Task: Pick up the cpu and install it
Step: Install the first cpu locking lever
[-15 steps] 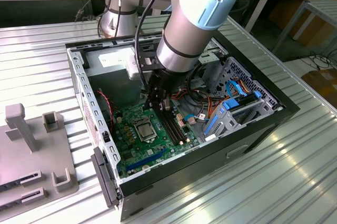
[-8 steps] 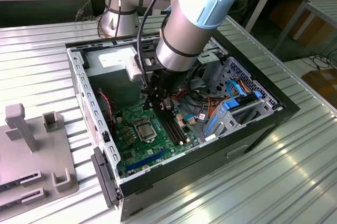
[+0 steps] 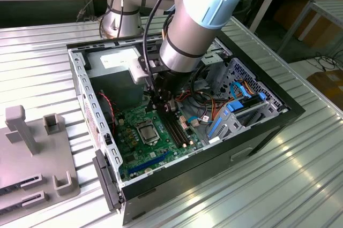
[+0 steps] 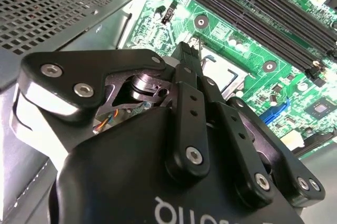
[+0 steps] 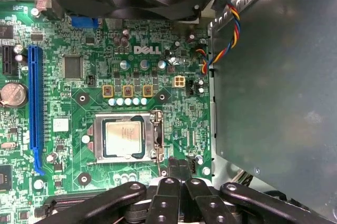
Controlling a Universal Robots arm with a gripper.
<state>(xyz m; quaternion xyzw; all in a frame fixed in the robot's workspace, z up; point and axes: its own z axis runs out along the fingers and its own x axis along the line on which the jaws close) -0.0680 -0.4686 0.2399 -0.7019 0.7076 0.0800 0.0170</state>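
The claw [image 5: 179, 169] hangs over the green motherboard [image 5: 68, 113] inside the open computer case [image 3: 257, 131], its black fingers [image 4: 190, 84] pressed together with nothing between them. The fingertips show beyond its own linkage in both wrist views. One cpu [image 5: 122, 138] lies seated in the socket frame [image 5: 156, 135], just beside the fingers. One blue slot [image 5: 35, 103] runs along the board.

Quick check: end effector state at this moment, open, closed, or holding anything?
End effector: closed, fingers together and holding nothing, poised just beside the socket; the cpu already sits in the socket frame on the green board.
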